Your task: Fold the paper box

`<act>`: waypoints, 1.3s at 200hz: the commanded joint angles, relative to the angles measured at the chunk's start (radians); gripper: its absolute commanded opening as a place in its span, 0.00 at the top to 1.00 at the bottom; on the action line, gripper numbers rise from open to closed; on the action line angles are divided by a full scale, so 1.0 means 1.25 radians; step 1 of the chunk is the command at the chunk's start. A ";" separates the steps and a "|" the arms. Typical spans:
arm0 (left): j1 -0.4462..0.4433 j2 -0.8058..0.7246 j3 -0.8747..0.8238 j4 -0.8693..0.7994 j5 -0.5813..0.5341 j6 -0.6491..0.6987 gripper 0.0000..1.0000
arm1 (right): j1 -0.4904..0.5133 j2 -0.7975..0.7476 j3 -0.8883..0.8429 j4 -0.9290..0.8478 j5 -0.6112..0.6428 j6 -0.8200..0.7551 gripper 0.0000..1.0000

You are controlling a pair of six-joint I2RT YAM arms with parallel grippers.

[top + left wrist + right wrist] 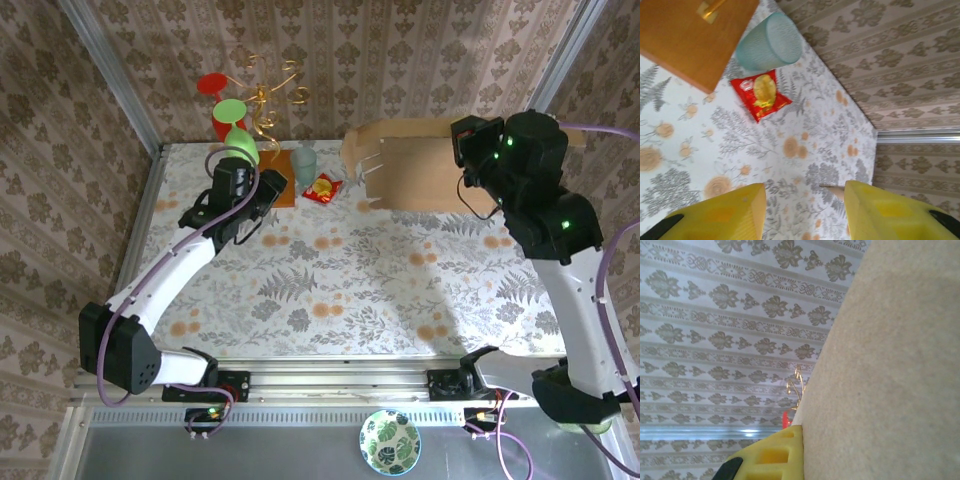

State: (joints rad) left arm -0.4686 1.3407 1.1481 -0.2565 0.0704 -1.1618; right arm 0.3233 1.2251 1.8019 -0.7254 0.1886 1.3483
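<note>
Top external: the box [415,165] is at the far right of the table [350,290], just in front of the back wall. It looks tipped up rather than lying flat. Its long axis runs left to right, and the notched flaps point left, toward the cup [305,165] and the red packet [322,187]. The right claw [466,160] meets the box near the middle of its upper edge. The left claw [262,193] hovers over the far left of the table beside the wooden block [281,192], well apart from the box.

Left wrist: the left claw [805,212] stands about half open, its yellow fingers [735,212] holding nothing, with bare table between them. The cup [769,42], packet [760,95] and block [690,35] lie beyond.

Right wrist: a yellow finger [772,457] is pressed flat against the cardboard panel [890,365], so the right claw is clamped on the box.

The sheet is probably light and stiff across its panels, but it should give readily at the creases. A pinch on a panel edge close to a crease should control it best. A grip far out on a flap would likely just bend the flap.
</note>
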 commanded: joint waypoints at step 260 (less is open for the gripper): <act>-0.084 0.419 0.552 -0.180 0.166 0.062 0.51 | -0.077 0.371 -0.182 0.197 -0.278 0.212 1.00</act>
State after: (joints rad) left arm -0.5682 1.8694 1.8507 -0.4866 0.2485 -1.0733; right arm 0.2150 1.7248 1.5803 -0.5022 -0.1364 1.5970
